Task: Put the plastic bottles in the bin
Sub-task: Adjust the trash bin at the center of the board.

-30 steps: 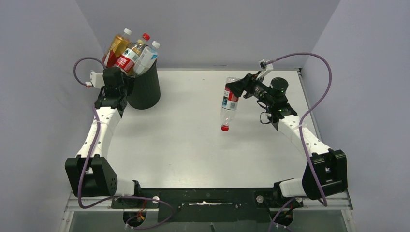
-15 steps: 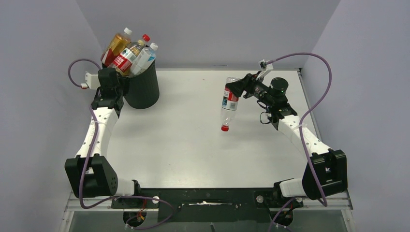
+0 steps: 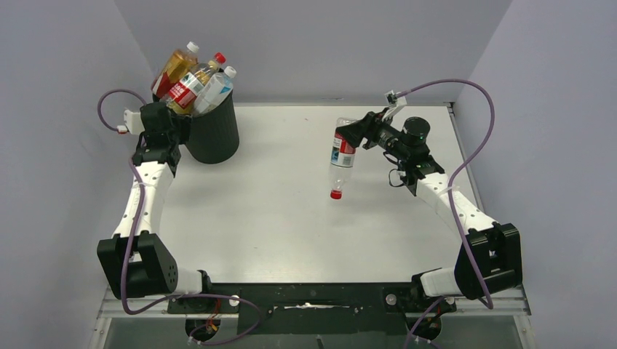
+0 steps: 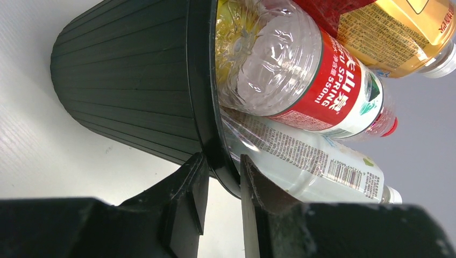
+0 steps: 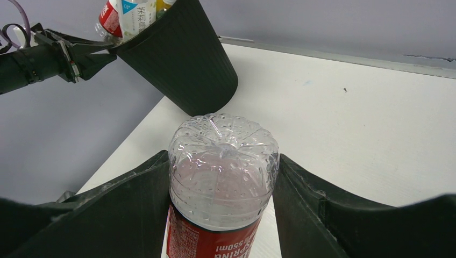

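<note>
While both arms are reaching out over the white table (image 3: 276, 218), the top external view is showing the left gripper (image 3: 180, 125) pinching the rim of the black bin (image 3: 217, 138) at the far left corner. The bin is leaning. An amber bottle (image 3: 174, 69), a red-label bottle (image 3: 189, 86) and a pale-label bottle (image 3: 215, 89) are sticking out of its mouth. Well apart, to the right, the right gripper (image 3: 351, 132) is holding the gripped bottle (image 3: 339, 161) by its base end, red cap pointing down over the table.

Left wrist: the fingers (image 4: 188, 191) are standing narrow, closed on the bin's rim, one outside the ribbed wall (image 4: 129, 80) and one inside. The red-label bottle (image 4: 312, 80) is lying on the pale-label bottle (image 4: 306, 156), with the amber bottle (image 4: 392, 32) above them.

Right wrist: the two fingers (image 5: 145, 188) are pressing either side of the gripped bottle (image 5: 223, 161), whose dimpled base is facing the camera. Beyond it the bin (image 5: 183, 59) is tilting, with the left gripper (image 5: 99, 54) on its rim.
</note>
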Available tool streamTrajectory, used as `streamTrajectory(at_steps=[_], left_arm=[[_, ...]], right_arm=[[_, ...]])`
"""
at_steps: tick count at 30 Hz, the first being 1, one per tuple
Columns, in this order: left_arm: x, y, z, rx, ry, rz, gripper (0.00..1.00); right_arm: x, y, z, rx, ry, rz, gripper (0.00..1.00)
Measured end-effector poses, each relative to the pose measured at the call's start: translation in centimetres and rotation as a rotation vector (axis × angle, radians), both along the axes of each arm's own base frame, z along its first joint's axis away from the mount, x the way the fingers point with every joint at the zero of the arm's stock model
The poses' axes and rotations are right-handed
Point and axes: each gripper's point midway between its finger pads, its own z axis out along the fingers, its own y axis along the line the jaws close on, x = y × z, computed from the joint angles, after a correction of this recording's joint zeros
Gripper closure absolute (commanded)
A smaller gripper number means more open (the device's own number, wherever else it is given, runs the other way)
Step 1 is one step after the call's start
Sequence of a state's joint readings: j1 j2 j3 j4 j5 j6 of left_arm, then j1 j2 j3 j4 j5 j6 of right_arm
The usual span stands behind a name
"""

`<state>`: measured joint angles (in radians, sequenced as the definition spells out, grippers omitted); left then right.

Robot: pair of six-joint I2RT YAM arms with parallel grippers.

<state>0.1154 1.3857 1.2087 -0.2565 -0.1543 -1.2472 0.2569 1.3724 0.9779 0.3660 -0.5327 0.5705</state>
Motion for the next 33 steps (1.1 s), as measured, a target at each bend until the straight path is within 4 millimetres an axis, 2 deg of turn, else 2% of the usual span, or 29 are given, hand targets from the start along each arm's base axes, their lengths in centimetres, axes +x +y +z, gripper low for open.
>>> streamTrajectory(at_steps=[14, 33], left_arm=[[-0.3, 0.1, 0.1, -0.012, 0.007, -0.021, 0.9], [-2.1, -0.9, 0.3, -0.037, 0.04, -0.052, 0.91]], right_arm=[[-0.3, 0.6, 0.0, 0.0, 0.001, 0.014, 0.59], [-1.0, 2.4, 0.7, 0.006, -0.011, 0.036, 0.59]])
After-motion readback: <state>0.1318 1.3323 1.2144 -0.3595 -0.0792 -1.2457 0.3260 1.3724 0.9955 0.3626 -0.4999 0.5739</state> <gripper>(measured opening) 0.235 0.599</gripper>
